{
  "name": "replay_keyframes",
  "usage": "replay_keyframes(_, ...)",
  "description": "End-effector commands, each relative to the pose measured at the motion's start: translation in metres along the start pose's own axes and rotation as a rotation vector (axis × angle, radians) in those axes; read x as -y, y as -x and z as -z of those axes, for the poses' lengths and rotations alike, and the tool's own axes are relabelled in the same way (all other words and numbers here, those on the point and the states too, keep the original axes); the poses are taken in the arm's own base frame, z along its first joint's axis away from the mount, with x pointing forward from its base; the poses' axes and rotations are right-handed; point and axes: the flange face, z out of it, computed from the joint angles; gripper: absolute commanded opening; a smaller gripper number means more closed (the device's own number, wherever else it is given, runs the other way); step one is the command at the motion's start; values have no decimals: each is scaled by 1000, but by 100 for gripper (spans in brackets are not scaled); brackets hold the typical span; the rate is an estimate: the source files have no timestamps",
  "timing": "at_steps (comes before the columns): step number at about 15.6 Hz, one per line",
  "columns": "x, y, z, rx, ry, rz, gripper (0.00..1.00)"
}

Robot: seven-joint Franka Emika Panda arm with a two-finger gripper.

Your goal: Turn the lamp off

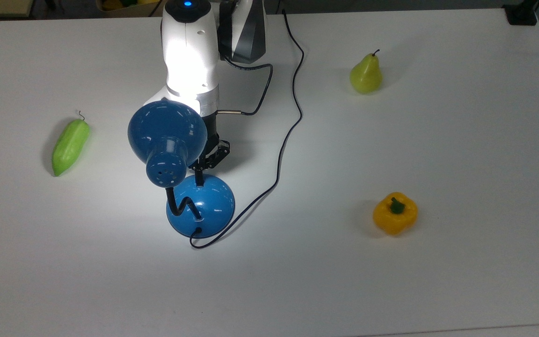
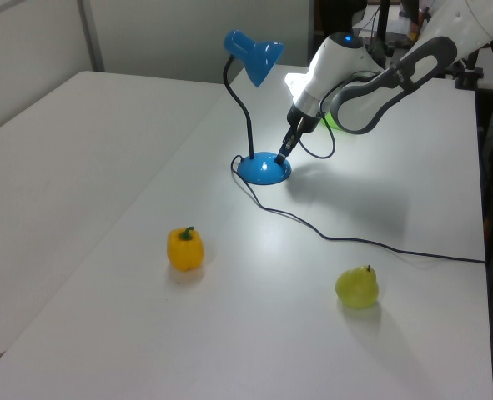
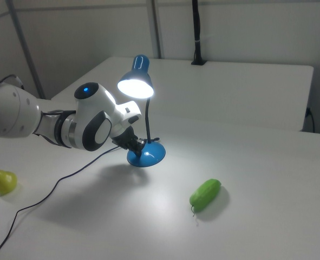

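Counter point(image 1: 438, 281): white, flat, carrying all items below.

Lamp point(image 1: 200, 206): glossy blue, domed round base sitting on the counter near the middle of the top view, slightly toward the top view's left. A black bendy neck rises from the base to a flared blue shade point(image 1: 166, 131). In the right view the shade's mouth point(image 3: 135, 87) glows bright white and a pale pool of light lies on the counter beneath it; the lamp is lit. A small black switch sits on the dome at the side toward the arm.

Cord point(image 1: 293, 126): thin, black, leaving the base at the side away from the arm, looping once and running in a loose curve across the counter to its far edge in the top view.

Arm point(image 1: 190, 51): white, reaching in from the top edge of the top view, its wrist partly under the shade.

Gripper point(image 1: 199, 175): black, angled down at the base. The fingers look drawn together into one narrow tip, with no gap to be seen between them; they grip nothing. The tip rests on the dome at the switch, as the left view point(image 2: 283, 153) and the right view point(image 3: 138, 144) also show.

Green pepper point(image 1: 70, 146): long, lying flat, well apart at the top view's left.

Pear point(image 1: 366, 75): yellow-green, upright, far at the top view's upper right.

Yellow pepper point(image 1: 395, 213): upright, at the top view's lower right, well apart from the lamp.
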Motion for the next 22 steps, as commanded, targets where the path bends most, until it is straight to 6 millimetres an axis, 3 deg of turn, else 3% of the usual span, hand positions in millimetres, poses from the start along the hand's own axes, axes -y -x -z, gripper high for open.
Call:
replay_keyframes(1,-2,3,-7,-13,20,9,0)
replay_keyframes(9,-6,15,-13,24,27,25,0)
replay_keyframes(12,-6,31,-9,64,29,37,0)
replay_keyframes(15,-9,33,12,169,42,47,0)
replay_keyframes(19,-10,35,54,313,50,46,0)
replay_keyframes(21,-9,35,81,385,53,39,26)
replay_keyframes(22,-7,36,92,429,53,43,52)
